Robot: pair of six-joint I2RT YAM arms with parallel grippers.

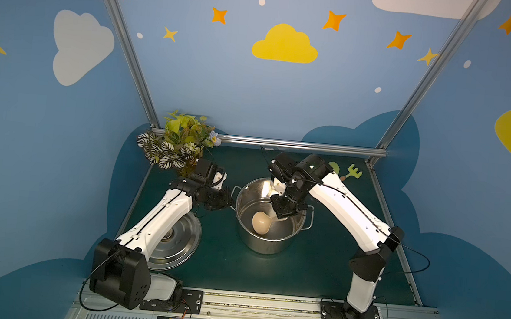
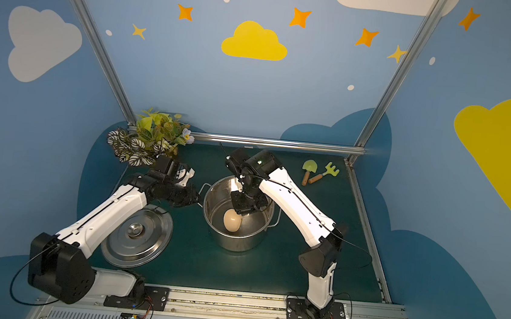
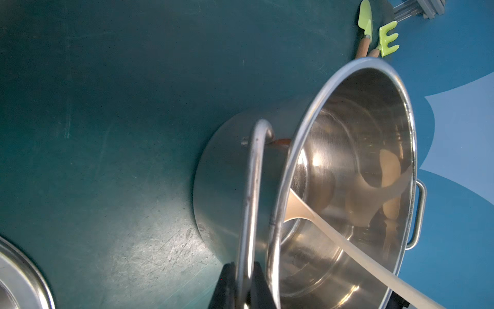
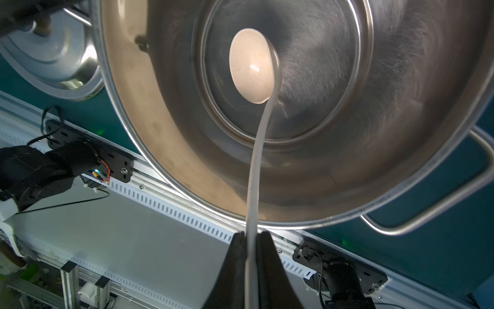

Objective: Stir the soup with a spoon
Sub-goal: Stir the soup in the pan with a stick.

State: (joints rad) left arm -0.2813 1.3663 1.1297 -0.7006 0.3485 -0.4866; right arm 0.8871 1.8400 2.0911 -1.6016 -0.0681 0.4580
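My right gripper is closed on the slim handle of the spoon, pinching it well up from the round bowl. The bowl hangs down inside the pot, over the floor and a little off centre; I cannot tell whether it touches the bottom. My left gripper is clamped on the pot's wire side handle, which I judge braces the pot on the table. The lid lies on the table off to my left, apart from the pot. Inside I see only bare steel and no liquid, so the stirring is a motion to trace. To do it well, I judge I should sweep the bowl in smooth circles around the floor, low but not scraping. It should run inside the wall so the long handle does not lever against the rim and twist in my fingers. The grip is far from the bowl, so any knock would swing it; slow, even turns suit better than jerks. The left hold should be firm so the pot neither skates nor tips.
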